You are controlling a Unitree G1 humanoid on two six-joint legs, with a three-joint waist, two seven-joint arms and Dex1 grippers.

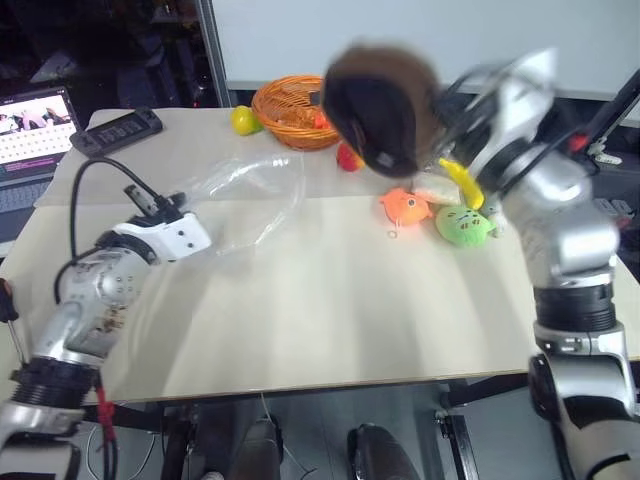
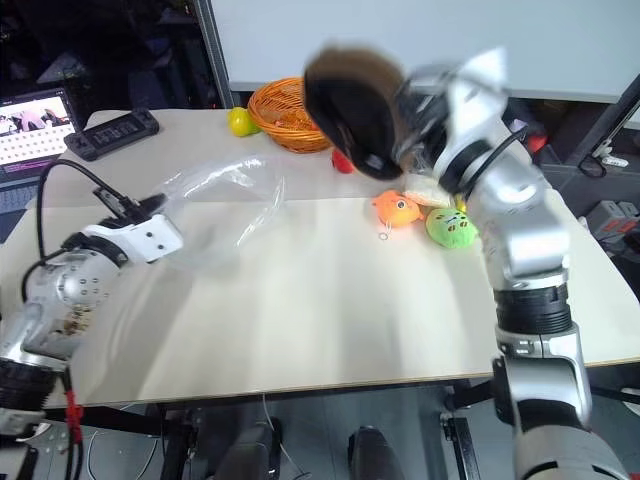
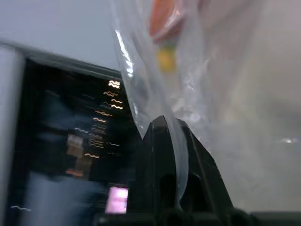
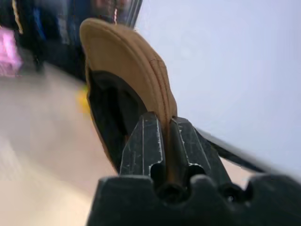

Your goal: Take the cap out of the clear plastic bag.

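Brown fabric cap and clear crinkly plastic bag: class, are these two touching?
Apart. The left eye view shows the brown fabric cap held up in the right pincer, well clear of the clear crinkly plastic bag by the left pincer.

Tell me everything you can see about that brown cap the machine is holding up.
The cap is a soft brown fabric cap with a rounded crown, a dark lining and rows of stitching along its edge. It hangs in the air above the far side of the table, tilted so its dark inside faces the camera. The right gripper is shut on its edge, the fabric pinched between the two black fingers. It is clear of the clear plastic bag, which the left gripper pinches.
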